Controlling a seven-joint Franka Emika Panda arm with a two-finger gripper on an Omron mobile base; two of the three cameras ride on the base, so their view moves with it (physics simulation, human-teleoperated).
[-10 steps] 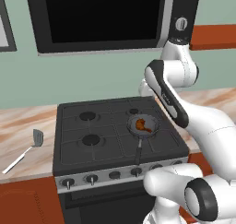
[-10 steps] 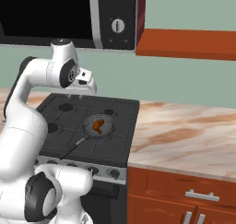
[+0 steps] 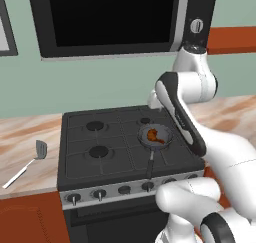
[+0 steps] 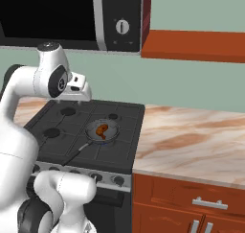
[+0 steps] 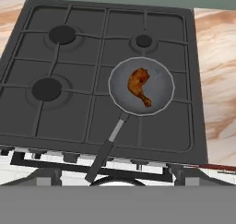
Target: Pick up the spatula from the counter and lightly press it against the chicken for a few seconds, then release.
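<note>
We have swung our gripper [image 4: 76, 96] slightly left over the stove [image 3: 122, 152], jaws wide and empty, toward the spatula [image 3: 26, 163] lying well to its left, so pickup comes first.

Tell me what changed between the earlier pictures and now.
The white arm's two-finger gripper has drifted slightly left and a little lower over the black gas stove. It is open and empty, with nothing grasped or released. The grey metal spatula still lies on the marbled counter left of the stove. The brown chicken drumstick stays in the dark frying pan.
</note>
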